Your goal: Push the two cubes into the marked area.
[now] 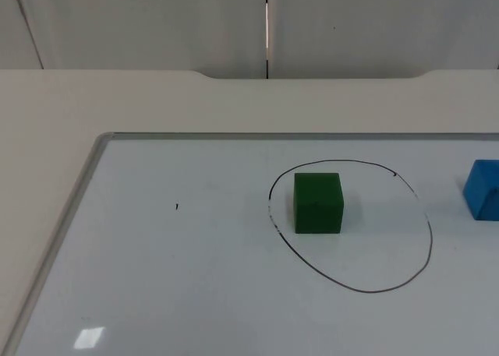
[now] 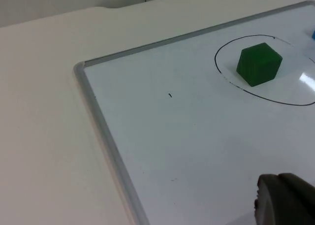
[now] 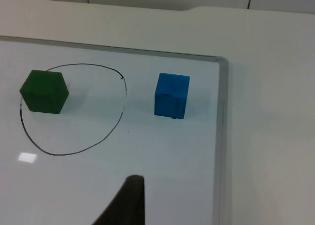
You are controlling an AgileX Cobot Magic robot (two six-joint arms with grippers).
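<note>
Top view: one cube home, one still out.
You have the green cube (image 1: 318, 202) inside the ring (image 1: 429, 239), near its left edge; the blue cube (image 1: 483, 188) sits outside, right. The left gripper is shut, the right one open.
</note>
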